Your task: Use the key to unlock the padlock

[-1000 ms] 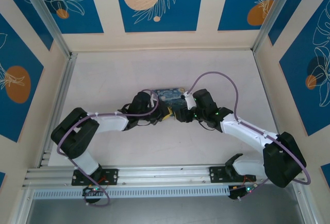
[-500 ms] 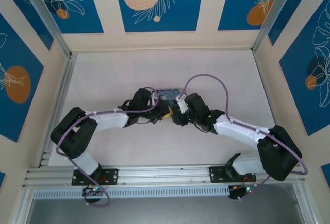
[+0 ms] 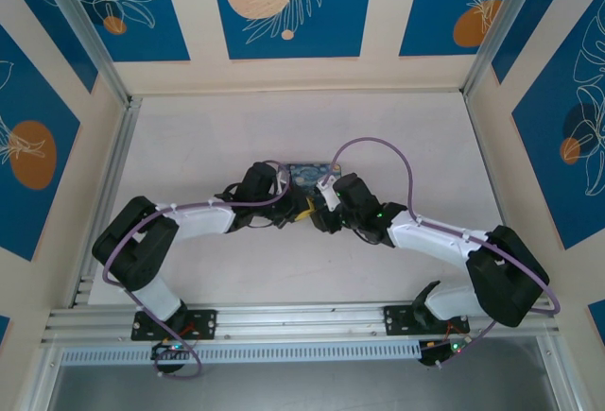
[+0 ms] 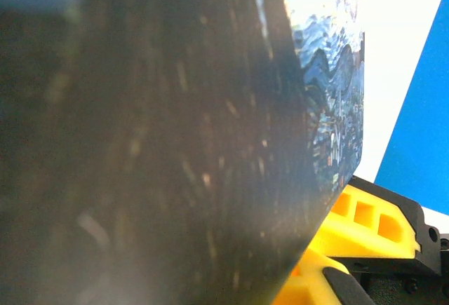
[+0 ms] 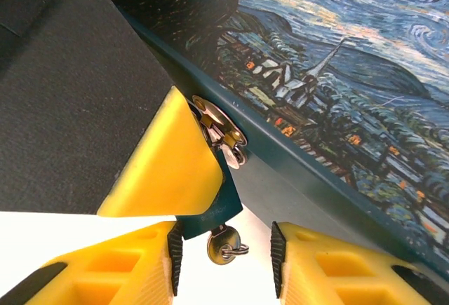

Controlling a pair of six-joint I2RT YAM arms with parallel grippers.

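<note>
My left pincer (image 3: pixel 302 209) is clamped on the padlock (image 5: pixel 351 73); right pincer (image 5: pixel 224 268) half open, 2 fingers flanking the key (image 5: pixel 223 242), gripping nothing.

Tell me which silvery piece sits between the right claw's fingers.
The small round piece with a ring, hanging below the edge of the tin; the other silvery fitting sits higher on the tin's side.

Overhead view, wrist close-ups (shared tin (image 5: pixel 337 73))

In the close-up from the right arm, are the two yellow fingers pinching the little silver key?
No, the key sits in the gap between the right gripper fingers, with clear space on both sides.
</note>
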